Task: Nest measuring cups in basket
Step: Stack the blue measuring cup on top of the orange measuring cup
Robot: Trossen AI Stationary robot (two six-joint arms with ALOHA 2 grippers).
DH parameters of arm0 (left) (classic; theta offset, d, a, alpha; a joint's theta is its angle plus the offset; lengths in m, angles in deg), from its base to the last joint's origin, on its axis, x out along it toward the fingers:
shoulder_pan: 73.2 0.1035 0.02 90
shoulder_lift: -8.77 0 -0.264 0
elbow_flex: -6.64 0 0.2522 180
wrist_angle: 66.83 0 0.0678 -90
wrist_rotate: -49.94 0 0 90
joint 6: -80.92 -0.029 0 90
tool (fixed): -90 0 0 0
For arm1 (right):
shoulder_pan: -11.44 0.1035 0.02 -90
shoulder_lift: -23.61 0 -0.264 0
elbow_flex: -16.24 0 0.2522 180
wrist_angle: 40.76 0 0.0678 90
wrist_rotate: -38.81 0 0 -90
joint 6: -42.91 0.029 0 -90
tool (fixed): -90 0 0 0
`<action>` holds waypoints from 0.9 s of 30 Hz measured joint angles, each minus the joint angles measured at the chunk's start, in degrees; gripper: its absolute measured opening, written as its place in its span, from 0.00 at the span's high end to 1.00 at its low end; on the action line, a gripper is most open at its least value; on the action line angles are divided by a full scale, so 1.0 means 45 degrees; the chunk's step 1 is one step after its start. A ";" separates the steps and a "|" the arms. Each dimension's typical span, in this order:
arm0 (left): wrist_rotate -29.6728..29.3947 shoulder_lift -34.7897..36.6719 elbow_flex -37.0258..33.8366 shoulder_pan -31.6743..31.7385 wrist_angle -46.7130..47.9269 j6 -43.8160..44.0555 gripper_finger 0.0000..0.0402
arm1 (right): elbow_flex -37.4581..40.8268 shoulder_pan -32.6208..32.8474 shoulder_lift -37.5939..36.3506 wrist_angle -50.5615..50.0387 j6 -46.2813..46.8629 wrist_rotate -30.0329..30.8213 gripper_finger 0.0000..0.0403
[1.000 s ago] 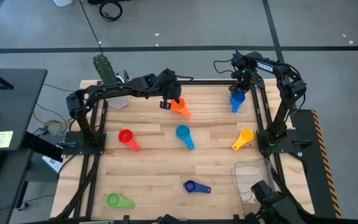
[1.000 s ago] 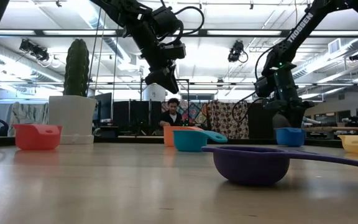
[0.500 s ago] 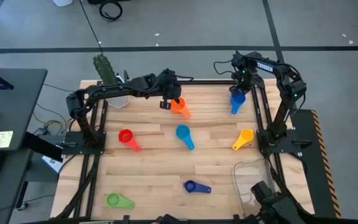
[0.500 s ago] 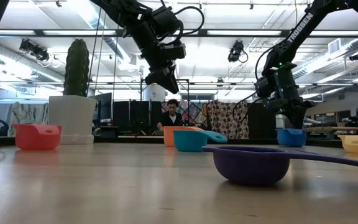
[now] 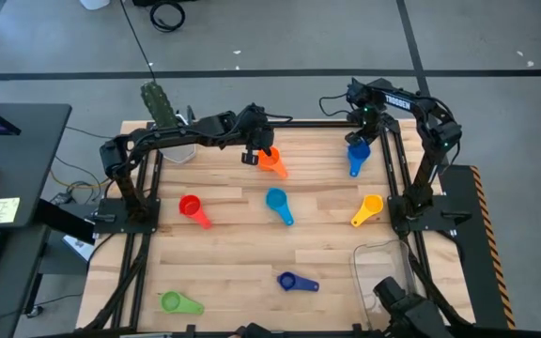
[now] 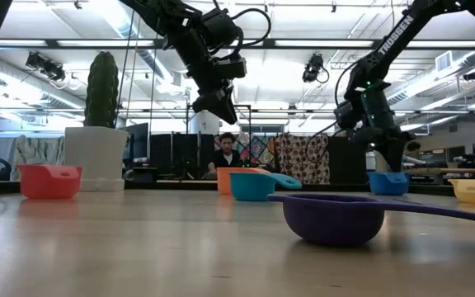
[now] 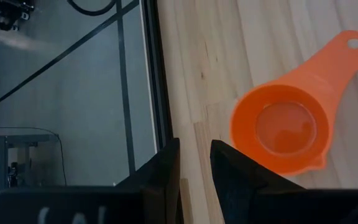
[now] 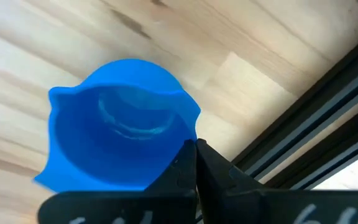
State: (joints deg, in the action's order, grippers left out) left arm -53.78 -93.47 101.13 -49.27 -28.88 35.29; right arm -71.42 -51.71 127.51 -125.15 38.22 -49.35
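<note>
The blue cup [image 5: 356,153] stands near the table's far right edge, handle toward the near side. My right gripper [image 8: 196,152] is shut at its far rim. The orange cup [image 5: 272,161] stands upright near the far edge. My left gripper [image 7: 194,165] hovers just left of it, fingers open by a narrow gap and holding nothing. Red [image 5: 192,208], light blue [image 5: 278,205], yellow [image 5: 368,208], dark blue [image 5: 294,281] and green [image 5: 178,302] cups rest apart on the wood. The clear basket [image 5: 383,272] sits at the near right. My right gripper comes from above, pointing down, onto the blue cup's rim [image 8: 190,127] on the side away from the handle. The rim runs in between the shut fingers, one finger inside the bowl and one outside. The cup is tipped, its handle side sloping down toward the near side.
A white pot with a cactus [image 6: 96,157] stands at the far left corner. Black frame rails [image 5: 393,169] run along the table's sides. A person [image 6: 225,153] sits in the room beyond the far edge. Bare wood lies between the scattered cups.
My right gripper has shifted slightly at the blue cup, and the cup has moved a little toward the near side with it. The left arm has kept still.
</note>
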 joint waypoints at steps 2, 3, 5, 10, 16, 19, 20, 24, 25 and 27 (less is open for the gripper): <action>0.0000 0.0000 0.0000 0.0000 0.0000 0.0000 0.77 | -0.0312 0.0276 0.0000 -0.0207 -0.0005 -0.0002 1.00; 0.0000 0.0000 0.0000 0.0000 -0.0005 0.0000 0.77 | -0.0502 0.0429 0.0000 -0.0297 -0.0005 -0.0002 1.00; 0.0000 0.0000 0.0000 0.0000 -0.0005 0.0000 0.77 | -0.0893 0.0725 0.0000 -0.0330 0.0011 -0.0014 1.00; 0.0000 0.0000 0.0000 0.0000 -0.0005 0.0005 0.77 | -0.1577 0.1442 -0.0005 -0.0068 0.0039 -0.0666 1.00; 0.0000 0.0000 0.0000 0.0000 -0.0005 -0.0002 0.77 | -0.1623 0.2302 0.0000 0.0521 0.0000 -0.0965 1.00; -0.0001 0.0000 0.0000 0.0000 -0.0033 -0.0005 0.77 | -0.1623 0.2462 0.0010 0.0884 0.0039 -0.0842 1.00; 0.0000 0.0000 0.0000 0.0000 -0.0034 -0.0005 0.77 | -0.1623 0.2462 0.0010 0.0884 0.0039 -0.0847 1.00; 0.0000 0.0000 0.0000 0.0005 -0.0034 -0.0007 0.77 | -0.1623 0.2457 0.0010 0.0887 -0.0022 -0.0850 1.00; 0.0000 0.0000 0.0000 0.0001 -0.0034 -0.0010 0.77 | -0.1623 0.2462 0.0010 0.0870 -0.0015 -0.0874 0.99; 0.0000 0.0000 0.0000 0.0003 -0.0034 -0.0010 0.77 | -0.1623 0.2462 0.0010 0.0889 0.0065 -0.0988 0.97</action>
State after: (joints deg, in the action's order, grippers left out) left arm -53.78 -93.47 101.13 -49.26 -29.04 35.25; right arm -78.73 -40.63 127.55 -121.15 38.51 -53.80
